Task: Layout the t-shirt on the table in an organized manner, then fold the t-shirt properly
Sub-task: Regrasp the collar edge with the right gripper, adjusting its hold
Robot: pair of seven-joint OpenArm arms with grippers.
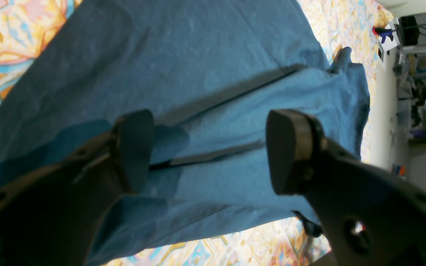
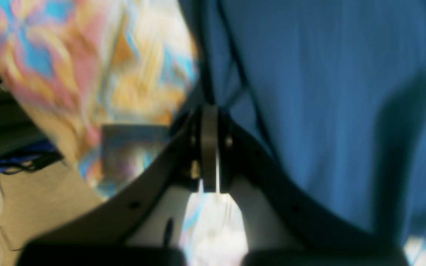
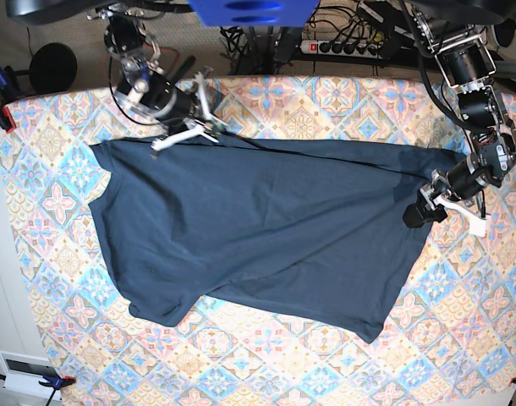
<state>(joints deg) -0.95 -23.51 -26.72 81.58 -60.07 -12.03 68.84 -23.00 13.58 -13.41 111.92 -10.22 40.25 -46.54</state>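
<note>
the table (image 3: 326, 101), w/ its cloth of pastel blue, pink and cream diamond tiles, fills nearly the whole base view; no containers on it and no readable writing or labels anywhere.

the t-shirt (image 3: 258, 228), plain dark navy, lies spread across the middle of the table, reaching from near the left edge to near the right edge. it is mostly flat but not squared up: long creases run diagonally across the body, the edge toward the near side slants, and one corner sticks out toward the near right part of the table. in the left wrist view the fabric shows two dark fold lines and a bunched lump at its far end.

right gripper (image 3: 205, 127) sits at the shirt's far edge, toward the table's far left corner. in the right wrist view its jaws are pressed together well above the shirt's edge, so it's not holding the t-shirt there; that view is blurred.

left gripper (image 3: 429, 203) is at the shirt's right end, near the table's right edge. in the left wrist view its jaws stand wide apart well above the fabric, w/ a fold line running between them, nothing gripped.

behind the table's far edge: a power strip (image 3: 347, 46) and tangled cables.
</note>
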